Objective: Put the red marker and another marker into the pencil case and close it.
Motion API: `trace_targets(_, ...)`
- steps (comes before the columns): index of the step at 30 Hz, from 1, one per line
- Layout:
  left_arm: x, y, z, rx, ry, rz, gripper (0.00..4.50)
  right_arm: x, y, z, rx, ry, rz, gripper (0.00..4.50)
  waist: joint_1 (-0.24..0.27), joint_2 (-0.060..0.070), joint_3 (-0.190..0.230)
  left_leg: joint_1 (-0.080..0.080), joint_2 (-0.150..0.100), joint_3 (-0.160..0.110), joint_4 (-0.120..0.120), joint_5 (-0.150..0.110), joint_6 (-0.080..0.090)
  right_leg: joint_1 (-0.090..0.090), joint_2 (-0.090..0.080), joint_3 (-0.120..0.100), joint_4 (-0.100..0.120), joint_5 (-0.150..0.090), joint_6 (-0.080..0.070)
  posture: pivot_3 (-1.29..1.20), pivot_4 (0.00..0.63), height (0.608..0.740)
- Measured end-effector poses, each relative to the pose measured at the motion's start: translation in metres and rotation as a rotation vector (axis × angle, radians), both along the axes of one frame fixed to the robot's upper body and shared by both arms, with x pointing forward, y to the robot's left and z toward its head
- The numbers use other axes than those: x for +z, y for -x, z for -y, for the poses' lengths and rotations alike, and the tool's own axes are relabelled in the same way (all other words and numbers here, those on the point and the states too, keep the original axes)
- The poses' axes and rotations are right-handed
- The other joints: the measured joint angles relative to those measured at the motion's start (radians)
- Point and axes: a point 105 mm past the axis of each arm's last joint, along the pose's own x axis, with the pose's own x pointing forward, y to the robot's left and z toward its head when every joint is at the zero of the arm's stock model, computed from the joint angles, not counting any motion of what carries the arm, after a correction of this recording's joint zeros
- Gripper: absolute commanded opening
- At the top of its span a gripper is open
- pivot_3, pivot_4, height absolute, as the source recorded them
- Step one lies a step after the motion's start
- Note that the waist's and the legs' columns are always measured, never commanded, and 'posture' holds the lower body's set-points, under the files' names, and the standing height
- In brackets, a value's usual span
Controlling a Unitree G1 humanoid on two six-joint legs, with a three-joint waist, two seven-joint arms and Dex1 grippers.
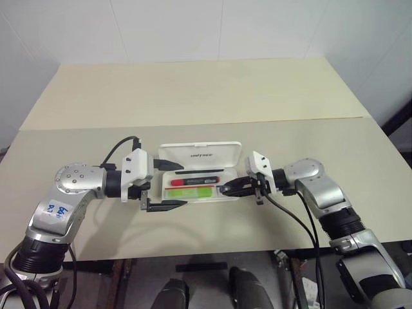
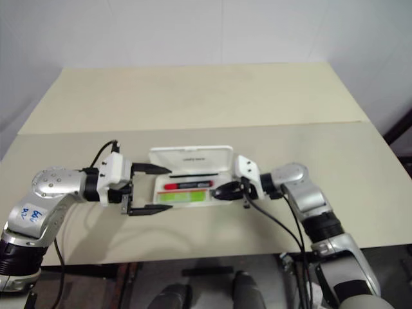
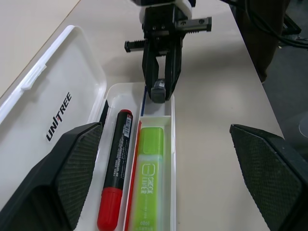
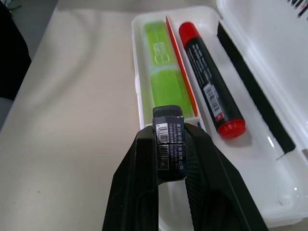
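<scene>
A: Where's the red marker [image 3: 116, 163]?

B: Lying in the pencil case [image 1: 226, 198], in the long compartment beside the lid hinge, red cap toward the left gripper [image 1: 163, 186] and black barrel running toward the right one. The lime-green highlighter [image 3: 148, 179] lies alongside it in the narrower front compartment, a thin red-and-blue divider between them.

A: And the case itself?

B: Open. Its lid [image 1: 201, 154] stands tilted back, "UNITREE" print showing, with a black strip along the inner edge by the hinge.

A: What are the jaws doing?

B: The left gripper's jaws are spread wide, holding nothing; one finger sits by the lid's near corner, the other just outside the case's front wall, so the case's end lies between them. The right gripper [image 1: 224, 189] has its jaws pressed together on a small dark grey barcoded object [image 4: 169, 142], held at the case's opposite end, just above the end of the front compartment beyond the highlighter.

A: What's underneath?

B: A pale wooden table [image 1: 193, 96].
</scene>
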Motion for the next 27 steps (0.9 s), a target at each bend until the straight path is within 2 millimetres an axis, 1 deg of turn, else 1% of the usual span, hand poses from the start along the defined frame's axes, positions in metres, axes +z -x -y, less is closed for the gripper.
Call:
trace_targets(2, 0.0, 0.0, 0.0, 0.004, 0.001, 0.0, 4.5, -0.001, -0.002, 0.001, -0.005, 0.002, 0.0, 0.39, 0.0, 0.0, 0.0, 0.0, 0.0, 0.0, 0.0, 0.0, 0.0, 0.0, 0.0, 0.0, 0.0, 0.0, 0.0, 0.0, 0.15, 0.74)
trace_targets(4, 0.0, -0.001, 0.0, 0.007, 0.001, -0.001, 4.5, -0.002, -0.005, 0.001, -0.012, 0.009, -0.001, 1.14, 0.0, 0.0, 0.0, 0.0, 0.0, 0.0, 0.0, 0.0, 0.0, 0.0, 0.0, 0.0, 0.0, 0.0, 0.0, 0.0, 0.15, 0.74)
trace_targets(5, 0.0, -0.001, 0.0, 0.009, 0.001, -0.003, 4.5, -0.002, -0.006, 0.002, -0.014, 0.01, -0.001, 1.41, 0.0, 0.0, 0.0, 0.0, 0.0, 0.0, 0.0, 0.0, 0.0, 0.0, 0.0, 0.0, 0.0, 0.0, 0.0, 0.0, 0.15, 0.74)
trace_targets(7, 0.0, -0.001, 0.0, 0.01, 0.001, -0.003, 4.5, -0.002, -0.008, 0.001, -0.017, 0.007, -0.003, 2.1, -0.001, 0.0, 0.0, 0.0, 0.0, 0.0, 0.0, 0.0, 0.0, 0.0, 0.0, 0.0, 0.0, 0.0, 0.0, 0.0, 0.15, 0.74)
trace_targets(10, 0.0, -0.001, 0.0, 0.01, 0.002, -0.003, 4.5, -0.002, -0.008, 0.0, -0.013, 0.003, -0.005, 3.19, 0.0, 0.0, 0.0, 0.0, 0.0, 0.0, 0.0, 0.0, 0.0, 0.0, 0.0, 0.0, 0.0, 0.0, 0.0, 0.0, 0.15, 0.74)
trace_targets(11, 0.0, -0.001, 0.0, 0.01, 0.002, -0.003, 4.5, -0.001, -0.008, 0.0, -0.012, 0.002, -0.003, 3.49, 0.0, 0.0, 0.0, 0.0, 0.0, 0.0, 0.0, 0.0, 0.0, 0.0, 0.0, 0.0, 0.0, 0.0, 0.0, 0.0, 0.15, 0.74)
trace_targets(13, 0.0, -0.001, 0.0, 0.01, 0.002, -0.002, 4.5, -0.001, -0.008, 0.0, -0.012, -0.003, -0.001, 4.27, 0.0, 0.0, 0.0, 0.0, 0.0, 0.0, 0.0, 0.0, 0.0, 0.0, 0.0, 0.0, 0.0, 0.0, 0.0, 0.0, 0.15, 0.74)
trace_targets(14, 0.0, -0.001, 0.0, 0.01, 0.002, -0.001, 4.5, 0.0, -0.008, 0.0, -0.013, -0.008, 0.0, 4.46, 0.0, 0.0, 0.0, 0.0, 0.0, 0.0, 0.0, 0.0, 0.0, 0.0, 0.0, 0.0, 0.0, 0.0, 0.0, 0.0, 0.15, 0.74)
trace_targets(17, 0.001, -0.001, 0.0, 0.01, 0.002, 0.0, 4.5, 0.005, -0.009, 0.001, -0.02, -0.034, 0.005, 4.46, 0.0, 0.0, 0.0, 0.0, 0.0, 0.0, 0.0, 0.0, 0.0, 0.0, 0.0, 0.0, 0.0, 0.0, 0.0, 0.0, 0.15, 0.74)
trace_targets(21, 0.001, -0.001, 0.0, 0.01, 0.002, 0.0, 4.5, 0.018, -0.008, 0.002, -0.015, -0.076, 0.012, 4.46, 0.0, 0.0, 0.0, 0.0, 0.0, 0.0, 0.0, 0.0, 0.0, 0.0, 0.0, 0.0, 0.0, 0.0, 0.0, 0.0, 0.15, 0.74)
trace_targets(25, 0.001, -0.001, -0.001, 0.013, 0.004, 0.002, 4.5, 0.031, -0.004, 0.013, -0.016, -0.086, -0.003, 4.46, 0.0, 0.0, 0.0, 0.0, 0.0, 0.0, 0.0, 0.0, 0.0, 0.0, 0.0, 0.0, 0.0, 0.0, 0.0, 0.0, 0.15, 0.74)
trace_targets(27, 0.001, -0.001, -0.006, 0.03, 0.007, 0.0, 4.5, 0.037, -0.001, 0.019, -0.01, -0.075, -0.01, 4.46, 0.0, 0.0, 0.0, 0.0, 0.0, 0.0, -0.001, 0.0, 0.0, 0.0, 0.0, 0.0, -0.001, 0.0, 0.0, 0.0, 0.15, 0.74)
